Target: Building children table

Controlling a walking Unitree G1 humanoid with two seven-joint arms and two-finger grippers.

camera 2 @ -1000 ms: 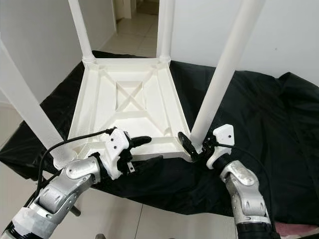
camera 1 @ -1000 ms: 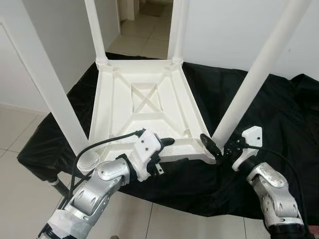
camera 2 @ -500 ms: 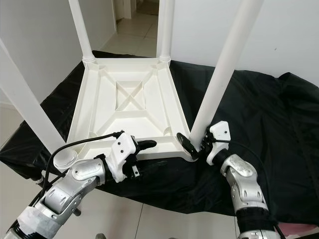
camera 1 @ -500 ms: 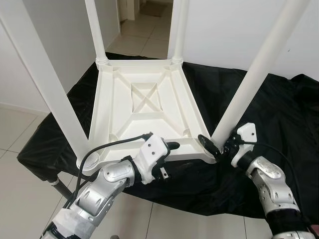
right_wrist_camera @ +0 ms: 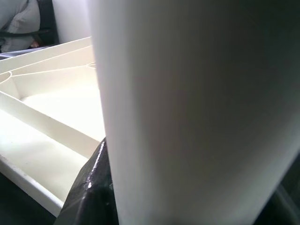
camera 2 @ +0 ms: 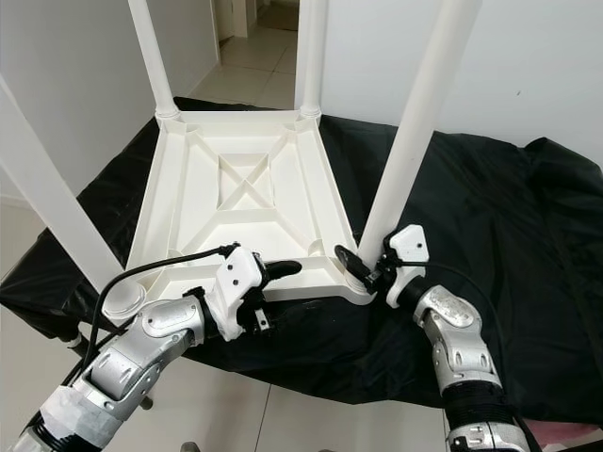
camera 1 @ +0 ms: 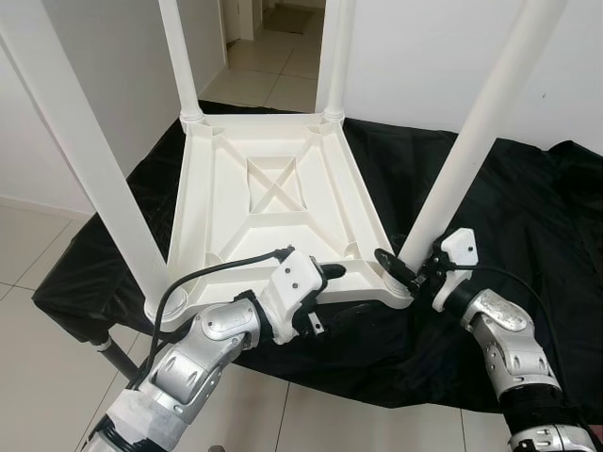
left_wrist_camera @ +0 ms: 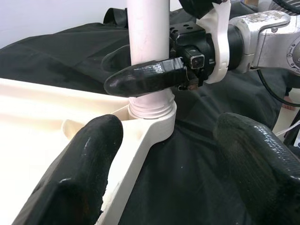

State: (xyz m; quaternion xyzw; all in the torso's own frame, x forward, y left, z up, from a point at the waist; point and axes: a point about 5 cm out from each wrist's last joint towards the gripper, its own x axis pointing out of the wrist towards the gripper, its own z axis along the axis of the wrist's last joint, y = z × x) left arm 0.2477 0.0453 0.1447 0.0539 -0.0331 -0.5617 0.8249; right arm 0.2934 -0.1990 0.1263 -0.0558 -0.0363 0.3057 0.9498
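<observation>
A white children's table (camera 1: pixel 273 188) lies upside down on a black cloth, its four legs pointing up. My right gripper (camera 1: pixel 407 273) is shut on the near-right leg (camera 1: pixel 471 141) just above its socket at the table's corner. In the left wrist view, one black finger (left_wrist_camera: pixel 140 77) crosses the front of the leg (left_wrist_camera: pixel 147 33) and the other sits behind it. My left gripper (camera 1: pixel 337 294) is open at the table's front rim, left of that corner. One finger is above the rim and one is below, over the cloth. The leg (right_wrist_camera: pixel 187 112) is very close in the right wrist view.
The black cloth (camera 1: pixel 528 217) covers a low stand and hangs over its edges. The near-left leg (camera 1: pixel 85 160) rises beside my left arm, and two far legs (camera 1: pixel 179 56) (camera 1: pixel 337 56) stand at the back. Pale tiled floor (camera 1: pixel 38 377) lies around, with a doorway behind.
My right wrist has drawn in closer to the base of the near-right leg. My left gripper has slid right along the front rim toward that corner.
</observation>
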